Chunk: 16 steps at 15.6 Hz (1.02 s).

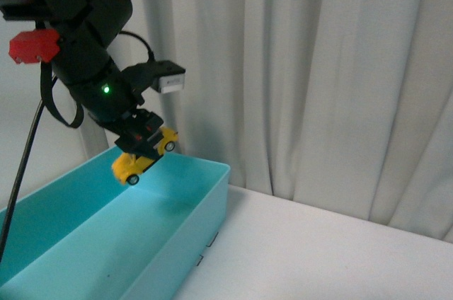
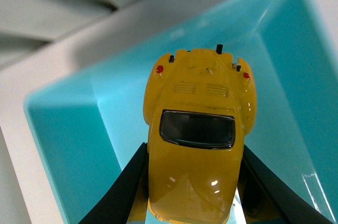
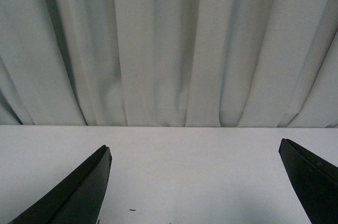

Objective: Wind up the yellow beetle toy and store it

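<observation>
The yellow beetle toy (image 1: 142,159) is a small glossy yellow car with dark windows and black wheels. My left gripper (image 1: 145,141) is shut on it and holds it tilted in the air above the far end of the turquoise bin (image 1: 212,194). In the left wrist view the toy (image 2: 196,145) sits between my black fingers (image 2: 124,192), with the bin's inside (image 2: 68,145) below it. My right gripper (image 3: 195,182) is open and empty over the white table (image 3: 185,166); it does not show in the front view.
The turquoise bin fills the lower left of the front view. The white table (image 1: 318,250) runs to its right. A pale pleated curtain (image 1: 318,66) hangs close behind the table. A black cable (image 1: 21,165) hangs down at the far left.
</observation>
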Motion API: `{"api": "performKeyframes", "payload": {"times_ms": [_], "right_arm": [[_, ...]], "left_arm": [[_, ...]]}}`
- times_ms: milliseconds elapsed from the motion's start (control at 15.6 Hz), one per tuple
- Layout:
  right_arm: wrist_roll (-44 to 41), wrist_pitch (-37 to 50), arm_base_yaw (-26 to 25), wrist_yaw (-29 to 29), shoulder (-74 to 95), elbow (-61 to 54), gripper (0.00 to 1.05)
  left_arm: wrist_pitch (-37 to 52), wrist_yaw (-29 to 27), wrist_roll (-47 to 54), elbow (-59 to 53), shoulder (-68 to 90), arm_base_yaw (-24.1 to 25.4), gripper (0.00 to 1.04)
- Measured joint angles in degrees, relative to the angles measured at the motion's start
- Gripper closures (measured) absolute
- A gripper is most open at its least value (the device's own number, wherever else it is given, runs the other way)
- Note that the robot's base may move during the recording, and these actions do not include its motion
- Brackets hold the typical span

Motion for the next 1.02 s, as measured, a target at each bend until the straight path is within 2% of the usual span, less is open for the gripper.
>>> {"api": "performKeyframes", "payload": {"times_ms": [192,639,1023], "right_arm": [[0.0,0.0,0.0,0.0,0.0,0.0,0.07],[0.0,0.0,0.0,0.0,0.0,0.0,0.07],[0.0,0.0,0.0,0.0,0.0,0.0,0.07]], "left_arm": [[2.3,-3.1,-4.8,-5.5,0.5,2.3,0.64],[6.7,-7.0,-8.7,-8.8,6.0,4.0,0.64],[9.9,-7.6,-10.6,-10.3,8.9,2.1,0.64]]}}
